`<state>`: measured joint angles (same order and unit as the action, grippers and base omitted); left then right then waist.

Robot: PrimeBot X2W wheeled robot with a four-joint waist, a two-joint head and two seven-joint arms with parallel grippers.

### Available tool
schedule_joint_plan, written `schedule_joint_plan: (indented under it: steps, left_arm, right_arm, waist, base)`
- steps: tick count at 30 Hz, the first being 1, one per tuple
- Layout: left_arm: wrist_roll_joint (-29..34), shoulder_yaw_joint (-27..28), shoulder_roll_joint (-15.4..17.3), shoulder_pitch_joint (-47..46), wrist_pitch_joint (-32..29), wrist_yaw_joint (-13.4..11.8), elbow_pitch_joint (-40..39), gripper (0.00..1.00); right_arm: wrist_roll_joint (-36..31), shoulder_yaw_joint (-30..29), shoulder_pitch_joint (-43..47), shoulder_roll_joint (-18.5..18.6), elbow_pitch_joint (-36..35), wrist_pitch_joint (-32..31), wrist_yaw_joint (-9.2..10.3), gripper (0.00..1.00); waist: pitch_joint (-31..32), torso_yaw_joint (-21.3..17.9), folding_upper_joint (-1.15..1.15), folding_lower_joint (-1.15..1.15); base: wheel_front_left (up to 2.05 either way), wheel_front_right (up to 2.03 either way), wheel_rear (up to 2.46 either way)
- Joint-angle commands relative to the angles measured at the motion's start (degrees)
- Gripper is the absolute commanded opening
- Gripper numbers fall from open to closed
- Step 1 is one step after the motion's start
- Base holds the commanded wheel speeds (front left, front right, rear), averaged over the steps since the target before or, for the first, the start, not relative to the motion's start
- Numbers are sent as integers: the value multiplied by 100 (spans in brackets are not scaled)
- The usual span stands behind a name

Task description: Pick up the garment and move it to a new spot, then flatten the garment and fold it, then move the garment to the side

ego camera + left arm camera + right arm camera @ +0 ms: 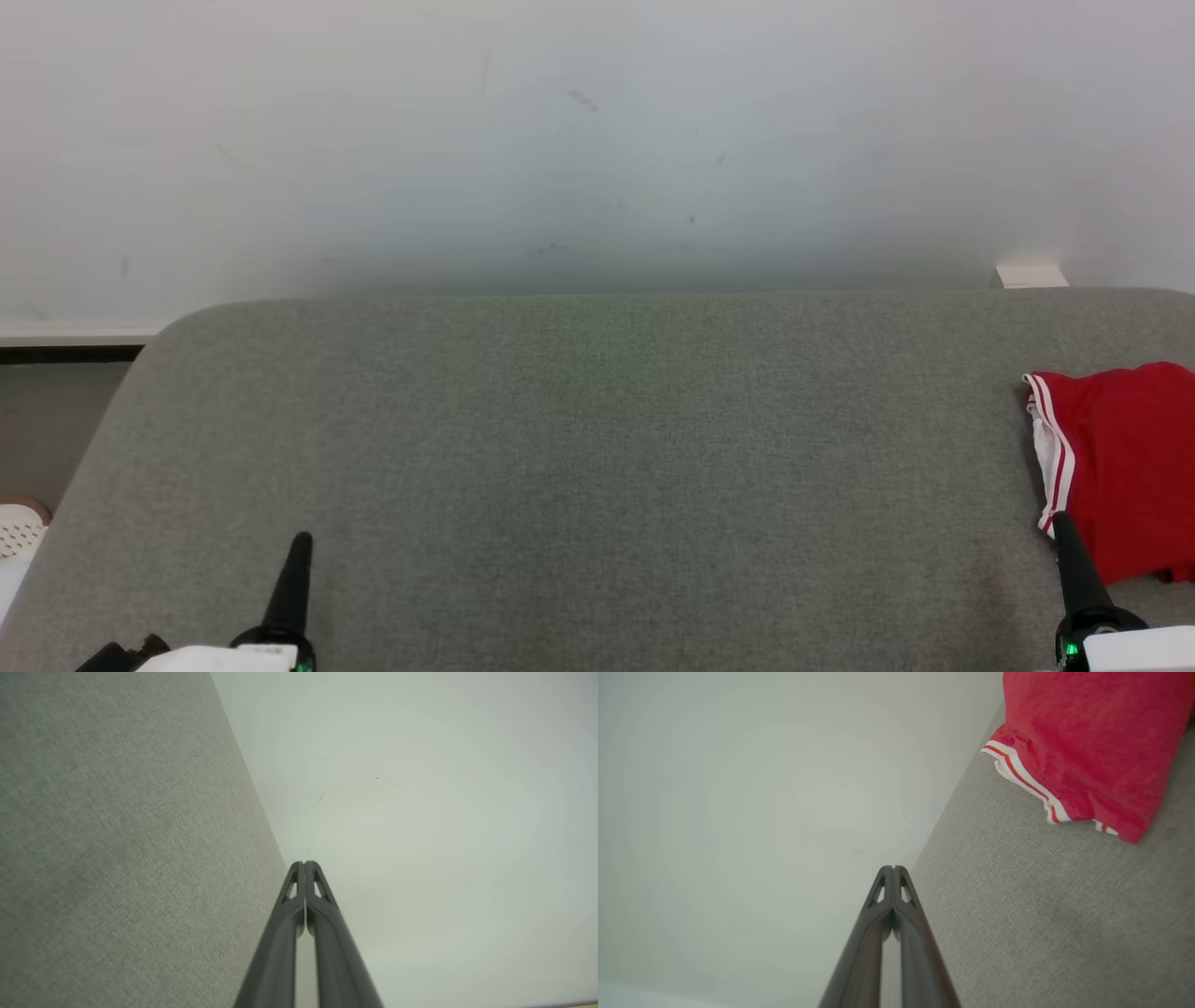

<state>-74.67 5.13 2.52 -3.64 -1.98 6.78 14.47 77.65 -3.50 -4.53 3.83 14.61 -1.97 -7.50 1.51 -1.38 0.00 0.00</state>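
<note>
The garment (1125, 462) is red with white stripes along its hem and lies folded at the right edge of the grey fabric surface (597, 467). The right wrist view has the garment (1092, 742) at its upper right. My right gripper (1064, 527) is shut and empty, its tip just in front of the garment's near left corner. In its own view the right gripper (893, 868) points toward the pale wall. My left gripper (301, 541) rests shut and empty at the lower left, far from the garment. The left gripper (304, 863) has both fingers pressed together.
A pale wall (597, 140) rises behind the grey surface. A small white block (1031, 276) sits at the far right behind it. A white perforated object (19, 532) shows beyond the left edge, beside a strip of floor.
</note>
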Motion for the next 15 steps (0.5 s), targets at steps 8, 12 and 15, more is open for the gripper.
schedule_joint_plan:
  steps: [8,12,15]
  left_arm:
    - [-464,56,48,-134,-114,40,-42,0]
    - [-630,70,49,-163,-166,49,-45,0]
    - [-784,81,50,-179,-203,54,-46,0]
  right_arm:
    - [370,-93,-130,-8,-64,-116,1,0]
    - [512,-127,-144,-22,-67,-164,1,0]
    - [634,-152,-146,-32,-68,-206,1,0]
  waist:
    - [-31,26,0,0]
    - [-48,39,0,0]
    - [-60,49,0,0]
  base:
    - [0,0,0]
    - [0,0,0]
    - [0,0,0]
